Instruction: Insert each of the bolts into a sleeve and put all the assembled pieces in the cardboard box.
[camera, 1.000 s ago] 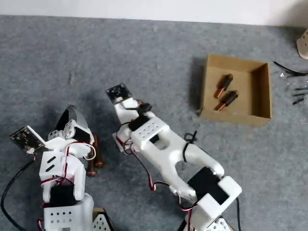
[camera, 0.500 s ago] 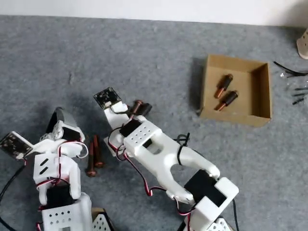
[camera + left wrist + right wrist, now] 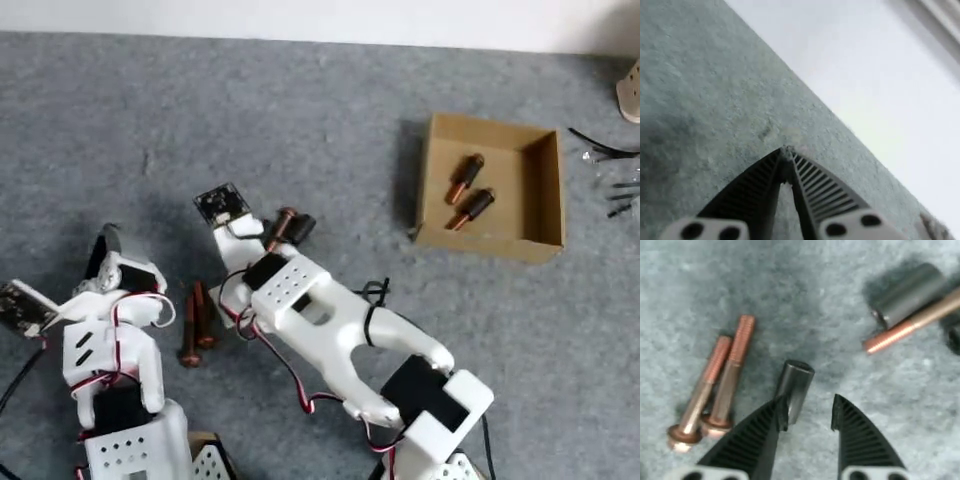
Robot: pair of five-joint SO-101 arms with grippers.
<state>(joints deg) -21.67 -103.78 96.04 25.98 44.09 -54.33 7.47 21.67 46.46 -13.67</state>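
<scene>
Down on the grey mat [image 3: 900, 405], beside two loose bolts [image 3: 722, 375], the right gripper [image 3: 809, 406] hangs narrowly open and empty over a dark sleeve [image 3: 796, 385] lying against one finger, so this looks like the pickup step: centre, close, then lift.

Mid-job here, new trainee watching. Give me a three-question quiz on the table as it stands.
1. How many assembled pieces lie in the cardboard box?
2. True or false: the right gripper is shut.
3. What lies closest to the right gripper's fingertips? A. a loose sleeve B. the cardboard box C. a black cable
Key: 1. two. 2. false, it is open. 3. A.
</scene>
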